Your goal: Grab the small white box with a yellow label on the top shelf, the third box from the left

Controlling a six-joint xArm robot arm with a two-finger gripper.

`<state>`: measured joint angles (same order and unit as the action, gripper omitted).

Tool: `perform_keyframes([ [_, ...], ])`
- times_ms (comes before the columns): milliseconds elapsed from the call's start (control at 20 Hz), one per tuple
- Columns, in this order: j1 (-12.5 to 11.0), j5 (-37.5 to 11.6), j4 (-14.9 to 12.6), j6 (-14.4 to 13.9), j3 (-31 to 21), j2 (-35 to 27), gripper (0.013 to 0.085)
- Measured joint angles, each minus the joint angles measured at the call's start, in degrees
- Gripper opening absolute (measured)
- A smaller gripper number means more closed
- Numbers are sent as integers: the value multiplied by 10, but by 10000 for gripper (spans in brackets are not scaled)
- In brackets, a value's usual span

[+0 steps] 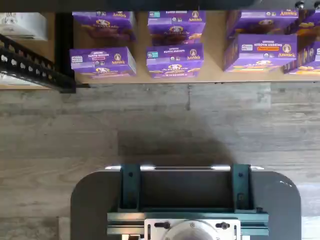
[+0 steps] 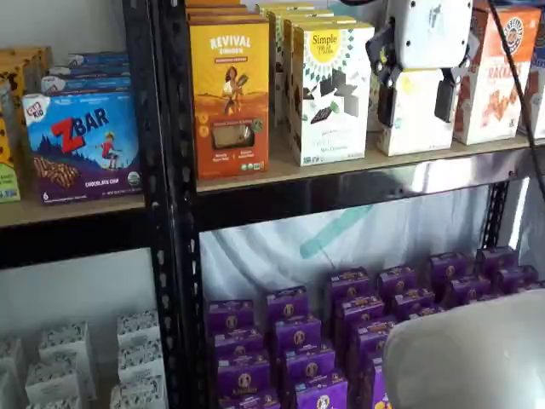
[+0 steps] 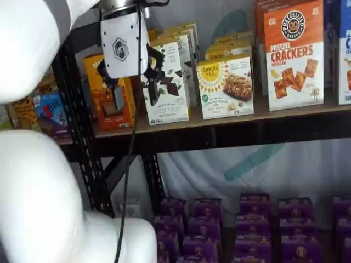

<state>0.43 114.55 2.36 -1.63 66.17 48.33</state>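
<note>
Up on the top shelf (image 3: pixel 307 112) the small white box (image 3: pixel 225 87) stands upright, its long axis vertical, between the taller white Simple Mills box (image 3: pixel 167 82) and the pretzel crackers box (image 3: pixel 294 52). In both shelf views the gripper (image 2: pixel 415 100) hangs in front of the shelf with its two black fingers (image 2: pixel 386 104) spread wide, a plain gap between them and nothing held.

From one shelf view the gripper sits squarely before the small box, so that the pale carton shows in the gap between the fingers. From the other, the gripper (image 3: pixel 134 82) appears off to the side, over the Simple Mills box and the orange box (image 3: pixel 109 104) beside it. I judge the gripper is out in front of the shelf, well short of the cartons, so the box lies back and to the right of the fingers. The wrist view shows floor (image 1: pixel 200 125) and purple and white boxes (image 1: pixel 175 60) below.
</note>
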Motion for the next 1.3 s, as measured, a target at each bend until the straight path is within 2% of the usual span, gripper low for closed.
perform_keyframes([
  [100,-27,3,29,13,1,-1,850],
  [250,-33,4,37,17,0,-1,850],
  [500,-24,-13,20,17,-10,7,850],
  [700,-33,-47,0,34,-18,4,850],
  [950,-64,-93,-19,70,-13,-22,850],
  [1300,-122,-130,-12,125,10,-71,850],
])
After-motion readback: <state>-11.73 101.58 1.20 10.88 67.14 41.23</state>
